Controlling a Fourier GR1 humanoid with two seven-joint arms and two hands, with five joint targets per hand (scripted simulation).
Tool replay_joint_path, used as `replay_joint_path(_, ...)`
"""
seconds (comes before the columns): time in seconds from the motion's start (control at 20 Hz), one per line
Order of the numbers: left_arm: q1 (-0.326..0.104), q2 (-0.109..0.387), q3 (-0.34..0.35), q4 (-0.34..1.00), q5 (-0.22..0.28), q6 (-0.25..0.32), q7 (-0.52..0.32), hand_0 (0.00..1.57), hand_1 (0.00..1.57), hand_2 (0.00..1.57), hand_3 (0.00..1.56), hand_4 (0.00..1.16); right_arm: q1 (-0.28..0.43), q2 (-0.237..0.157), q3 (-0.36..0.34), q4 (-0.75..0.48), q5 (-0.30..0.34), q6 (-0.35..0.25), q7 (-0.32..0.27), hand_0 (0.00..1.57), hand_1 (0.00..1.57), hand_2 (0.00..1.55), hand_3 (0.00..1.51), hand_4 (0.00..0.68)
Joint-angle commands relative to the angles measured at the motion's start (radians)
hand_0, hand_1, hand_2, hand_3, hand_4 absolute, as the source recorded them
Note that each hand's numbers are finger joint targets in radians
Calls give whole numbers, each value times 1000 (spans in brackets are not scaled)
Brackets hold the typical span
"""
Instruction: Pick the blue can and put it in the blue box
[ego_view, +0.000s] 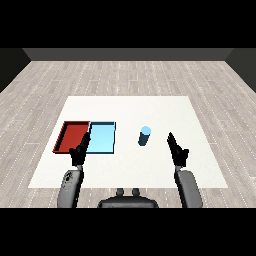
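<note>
A blue can (144, 136) stands upright on the white table, right of the trays. The light blue tray (102, 138) lies left of it with nothing inside, next to the red tray (73, 136). My right hand (177, 150) hovers to the right of the can and a little nearer to me, fingers straight, apart from the can. My left hand (79, 151) is at the near edge between the two trays, fingers straight, holding nothing.
The white table (130, 110) stretches well beyond the trays and the can. A wooden floor surrounds it.
</note>
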Motion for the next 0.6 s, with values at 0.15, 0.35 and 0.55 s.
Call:
replay_joint_path(0.15,-25,20,35,-11,23,-23,-7,0,0,0,0,0,-230,-31,-101,183,-20,22,-11,0,0,0,0,0)
replay_joint_path(0.35,-57,-4,52,-151,99,-63,-222,0,0,0,0,0,-255,1,-125,117,-161,128,-149,0,0,0,0,0)
replay_joint_path(0.55,-9,19,89,-119,133,-120,-349,0,0,0,0,0,-329,-24,-162,230,-180,175,-219,0,0,0,0,0)
